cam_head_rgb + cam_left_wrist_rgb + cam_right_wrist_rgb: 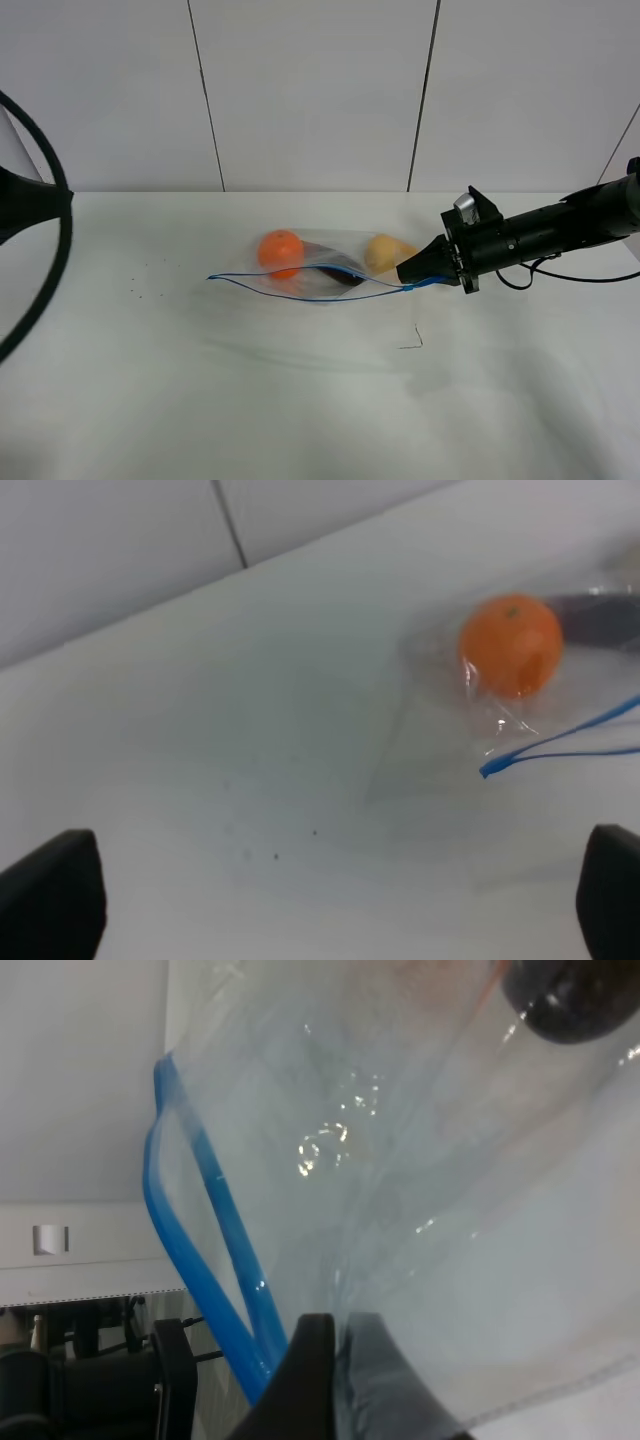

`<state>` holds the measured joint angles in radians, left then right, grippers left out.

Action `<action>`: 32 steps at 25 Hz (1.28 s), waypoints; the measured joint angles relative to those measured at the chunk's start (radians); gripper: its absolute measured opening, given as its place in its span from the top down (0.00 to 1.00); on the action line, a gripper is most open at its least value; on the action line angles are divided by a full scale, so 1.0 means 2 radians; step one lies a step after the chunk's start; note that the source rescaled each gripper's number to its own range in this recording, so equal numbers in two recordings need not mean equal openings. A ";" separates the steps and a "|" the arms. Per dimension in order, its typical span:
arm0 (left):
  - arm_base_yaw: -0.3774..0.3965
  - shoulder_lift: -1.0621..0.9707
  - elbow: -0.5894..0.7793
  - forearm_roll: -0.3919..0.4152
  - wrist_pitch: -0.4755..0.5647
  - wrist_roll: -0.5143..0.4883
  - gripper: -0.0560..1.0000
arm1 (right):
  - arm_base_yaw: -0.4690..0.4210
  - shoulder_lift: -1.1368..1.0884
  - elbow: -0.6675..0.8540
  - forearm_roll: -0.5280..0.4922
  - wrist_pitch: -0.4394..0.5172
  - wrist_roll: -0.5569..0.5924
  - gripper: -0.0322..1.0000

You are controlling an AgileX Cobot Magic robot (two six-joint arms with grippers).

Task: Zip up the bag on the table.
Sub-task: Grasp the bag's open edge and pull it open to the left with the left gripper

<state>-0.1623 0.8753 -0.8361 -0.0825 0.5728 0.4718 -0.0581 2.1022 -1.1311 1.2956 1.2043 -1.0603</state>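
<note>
One bag (320, 265), long axis L-R; zipper edge (218, 1195) twd front.

The right arm (570, 222) is a matte black tube ending, toward the bag (310, 262), in a boxy black wrist block (472, 246) with a small silver-grey piece (463, 205) on top; a thin black cable (548, 276) loops beneath the tube. The right gripper (408, 271) tapers dark, and the left gripper (330, 895) shows two rounded black fingertips (50, 895).

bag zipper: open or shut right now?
Open. The bag's two blue zipper strips bow apart in the high view, and the right wrist view shows a gap between them.
</note>
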 joint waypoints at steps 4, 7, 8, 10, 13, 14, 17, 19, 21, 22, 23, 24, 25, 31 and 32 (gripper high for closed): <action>-0.113 0.033 -0.001 0.125 -0.025 -0.086 0.04 | 0.000 0.000 0.000 0.000 0.000 0.000 0.97; -0.206 0.075 -0.001 0.278 -0.028 -0.197 0.04 | 0.000 0.000 0.000 -0.001 0.000 0.002 0.97; -0.238 0.094 -0.001 0.337 -0.028 -0.250 0.04 | 0.000 0.000 0.000 -0.001 0.000 0.003 0.97; -0.294 0.137 -0.001 0.441 -0.022 -0.332 0.04 | 0.000 0.000 0.000 -0.001 0.000 0.004 0.97; -0.374 0.203 -0.001 0.588 -0.017 -0.449 0.04 | 0.000 0.000 0.000 -0.001 0.000 0.010 0.97; -0.393 0.223 -0.001 0.638 -0.013 -0.487 0.04 | 0.000 0.000 0.000 -0.001 0.000 0.012 0.97; -0.450 0.291 -0.001 0.768 0.007 -0.593 0.04 | 0.000 0.000 0.000 0.000 0.000 0.016 0.97; -0.475 0.326 -0.001 0.840 0.025 -0.664 0.04 | 0.000 0.000 0.000 0.001 0.000 0.019 0.97; -0.494 0.354 -0.001 0.886 0.039 -0.718 0.04 | 0.000 0.000 0.000 0.001 0.000 0.021 0.97; -0.502 0.368 -0.006 0.893 0.041 -0.737 0.04 | 0.000 0.000 0.000 0.001 0.000 0.021 0.97; -0.508 0.382 -0.011 0.898 0.043 -0.747 0.04 | 0.000 0.000 0.000 0.001 0.000 0.022 0.97; -0.513 0.395 -0.017 0.901 0.045 -0.755 0.04 | 0.000 0.000 0.000 0.001 0.000 0.023 0.97; -0.516 0.405 -0.024 0.902 0.048 -0.759 0.04 | 0.000 0.000 0.000 0.002 0.000 0.024 0.97; -0.520 0.460 -0.081 0.906 0.054 -0.765 0.04 | 0.000 0.000 0.000 0.009 0.001 0.026 0.97; -0.520 0.468 -0.092 0.907 0.054 -0.765 0.04 | 0.000 0.000 0.000 0.010 0.001 0.027 0.97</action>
<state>-1.2026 1.8112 -1.0208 1.7308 0.6816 -1.0584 -0.0581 2.1022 -1.1311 1.3161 1.2056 -1.0054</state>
